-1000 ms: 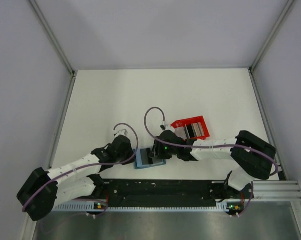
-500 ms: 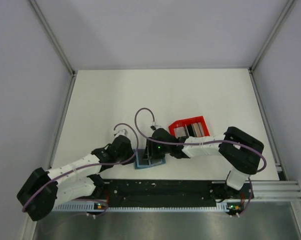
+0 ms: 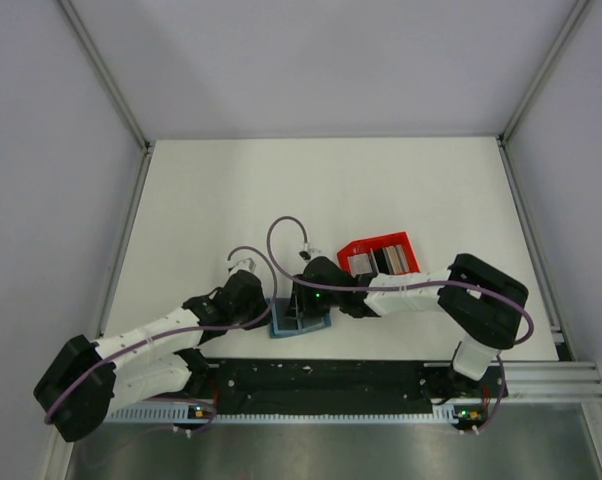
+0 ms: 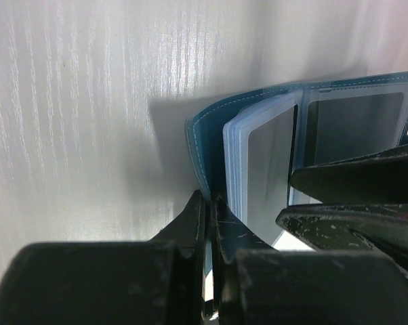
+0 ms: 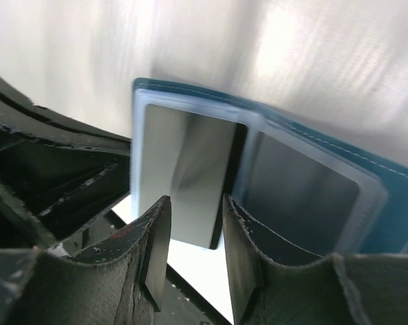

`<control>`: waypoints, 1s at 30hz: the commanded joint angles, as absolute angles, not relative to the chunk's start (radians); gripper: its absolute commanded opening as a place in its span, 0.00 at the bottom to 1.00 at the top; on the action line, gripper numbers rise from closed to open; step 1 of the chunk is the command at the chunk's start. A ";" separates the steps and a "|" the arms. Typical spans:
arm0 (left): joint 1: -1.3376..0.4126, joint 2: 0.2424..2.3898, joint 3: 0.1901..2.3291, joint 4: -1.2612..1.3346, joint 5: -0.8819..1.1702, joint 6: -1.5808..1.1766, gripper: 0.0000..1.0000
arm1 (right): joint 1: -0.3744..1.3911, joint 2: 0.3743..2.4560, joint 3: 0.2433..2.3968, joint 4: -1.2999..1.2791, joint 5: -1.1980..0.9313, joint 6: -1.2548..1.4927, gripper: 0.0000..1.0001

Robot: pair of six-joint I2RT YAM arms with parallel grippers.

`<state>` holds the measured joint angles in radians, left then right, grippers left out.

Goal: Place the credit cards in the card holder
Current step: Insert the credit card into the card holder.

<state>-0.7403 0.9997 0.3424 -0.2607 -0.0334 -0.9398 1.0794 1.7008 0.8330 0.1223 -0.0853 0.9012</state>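
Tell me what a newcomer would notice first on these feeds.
The open teal-blue folding card holder by the near edge of the white table draws the eye. The left pincer pinches its cover, while the right pincer sits at a grey-silver card in a clear sleeve. Just beyond, a red open-topped tray holds more cards.
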 commanded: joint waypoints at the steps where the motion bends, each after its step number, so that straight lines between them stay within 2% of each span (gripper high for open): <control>1: -0.742 1.014 0.344 -0.304 -0.052 -0.907 0.00 | 1.089 1.648 0.858 0.055 0.032 0.873 0.38; 11: -0.742 1.015 0.341 -0.288 -0.041 -0.907 0.00 | 1.092 1.726 0.873 0.133 -0.090 0.885 0.40; 17: -0.742 1.017 0.342 -0.275 -0.032 -0.902 0.00 | 1.092 1.747 0.897 0.181 -0.141 0.839 0.37; 23: -0.742 1.017 0.350 -0.282 -0.032 -0.893 0.00 | 1.092 1.724 0.879 0.198 -0.121 0.822 0.32; 30: -0.742 1.002 0.365 -0.308 -0.040 -0.890 0.00 | 1.089 1.583 0.882 0.029 0.055 0.770 0.39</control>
